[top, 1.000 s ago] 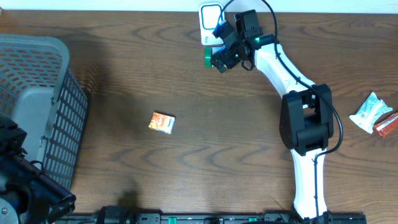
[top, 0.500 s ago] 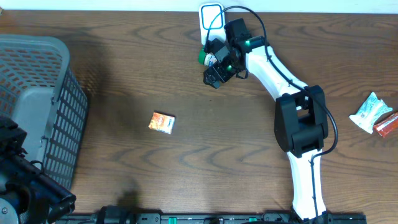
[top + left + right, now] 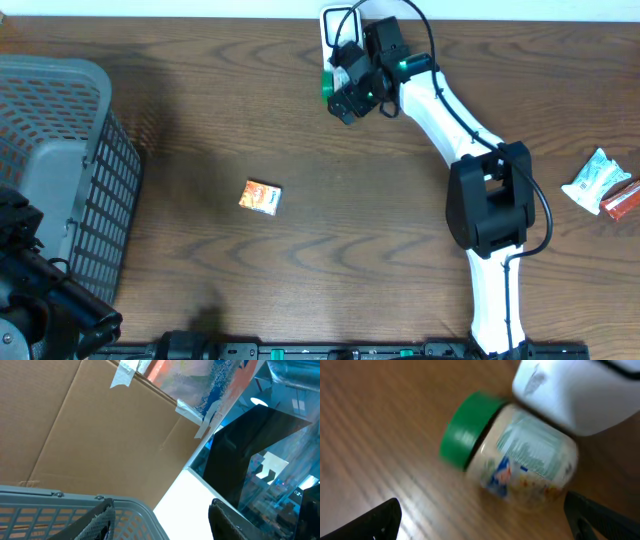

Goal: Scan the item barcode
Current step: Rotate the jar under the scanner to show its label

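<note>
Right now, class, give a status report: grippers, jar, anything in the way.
Left gripper open, by basket. Right gripper open over jar, not gripping. Jar on its side beside scanner. Nothing between.

obstacle: scanner [image 3: 570, 395] touching jar [image 3: 530, 460] | free: table [image 3: 380, 435] open at lid side

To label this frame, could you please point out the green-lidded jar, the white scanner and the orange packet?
green-lidded jar [image 3: 530, 462], right wrist view, its label
white scanner [image 3: 570, 390], right wrist view, its housing
orange packet [image 3: 261, 197], overhead view, its top face
</note>
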Controlling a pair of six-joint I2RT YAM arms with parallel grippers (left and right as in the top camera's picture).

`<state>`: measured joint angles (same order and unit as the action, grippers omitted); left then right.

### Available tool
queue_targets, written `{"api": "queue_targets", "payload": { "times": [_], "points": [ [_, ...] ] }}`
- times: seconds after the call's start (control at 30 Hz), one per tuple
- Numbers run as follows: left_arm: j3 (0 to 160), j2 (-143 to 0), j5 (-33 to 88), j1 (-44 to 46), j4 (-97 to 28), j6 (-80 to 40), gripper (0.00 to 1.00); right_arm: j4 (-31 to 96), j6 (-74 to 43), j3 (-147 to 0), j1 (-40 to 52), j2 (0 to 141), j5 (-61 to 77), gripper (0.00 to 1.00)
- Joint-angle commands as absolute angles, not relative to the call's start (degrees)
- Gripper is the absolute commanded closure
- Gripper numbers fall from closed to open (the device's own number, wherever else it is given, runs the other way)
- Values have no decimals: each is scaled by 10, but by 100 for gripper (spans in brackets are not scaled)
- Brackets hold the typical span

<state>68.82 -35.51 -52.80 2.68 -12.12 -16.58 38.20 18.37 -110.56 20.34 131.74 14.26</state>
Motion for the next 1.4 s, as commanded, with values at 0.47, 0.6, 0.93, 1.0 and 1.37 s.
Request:
{"api": "queue_targets", "payload": {
  "times": [0.47,0.6,0.93,1.0,1.37],
  "points": [
    [687,-354,-530,28,-119,-168,39,301,96,-1105,214,1348,104,1],
    [687,-354,-530,28,-119,-168,39,293,49,-1105,215,1348,104,1],
    [687,-354,-530,28,-119,-168,39,280,58,-1105,221,1386,103,1],
    [687,-354,-530,28,-119,-168,39,280,57,-1105,222,1392,103,1],
    [687,-354,-530,28,-119,-168,39,262,51,-1105,223,1393,93,7]
  ]
}}
